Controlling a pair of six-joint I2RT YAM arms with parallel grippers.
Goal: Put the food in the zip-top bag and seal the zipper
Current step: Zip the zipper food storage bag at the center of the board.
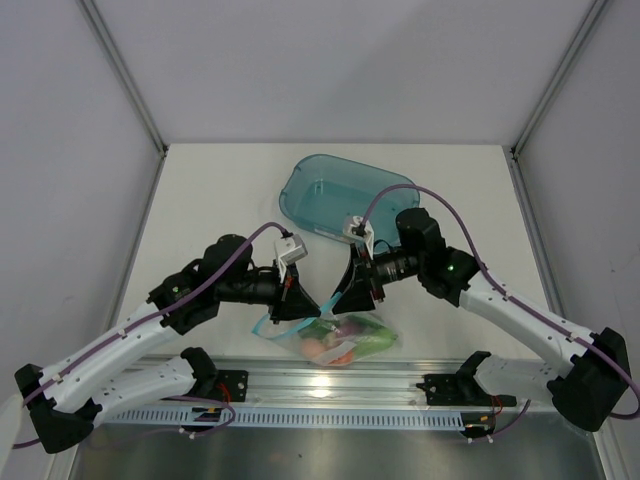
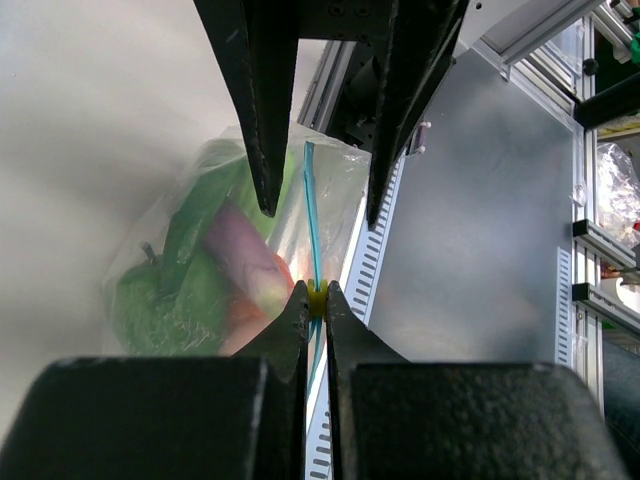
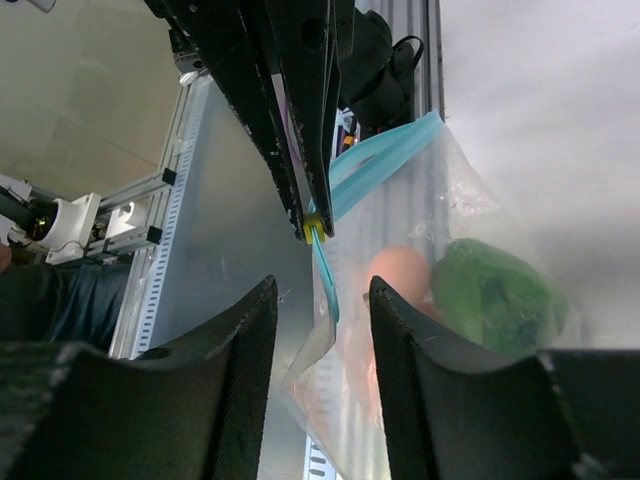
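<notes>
Where the 2 arms meet over the near edge of the white counter (image 1: 200,200), the zip-top bag (image 1: 290,335) sits just below them, close to the metal rail (image 1: 330,385) that carries the arm bases and well apart from the teal tub (image 1: 340,190) farther back. The left hand (image 2: 317,292) is clamped tight, its 2 fingertips pressed together on a small yellow piece (image 2: 317,297) that sits on the zipper (image 2: 311,210), so the teal strip runs straight out from between its pads. The right hand (image 3: 322,295) faces it from the other side with its jaws apart; the strip passes through the gap between its 2 fingers, and neither finger can be seen touching it. The tips of the 2 hands are very near each other along the bag's mouth. The food is inside the clear plastic: a green bell pepper (image 3: 495,295) lies against the bag's wall, a purple eggplant (image 2: 250,250) lies next to the zipper side, and an orange round piece (image 3: 400,270) sits beside the pepper. Other green shapes press against the crinkled film, but they are too blurred to name. Whether the mouth is sealed along its whole length cannot be told from these views.
</notes>
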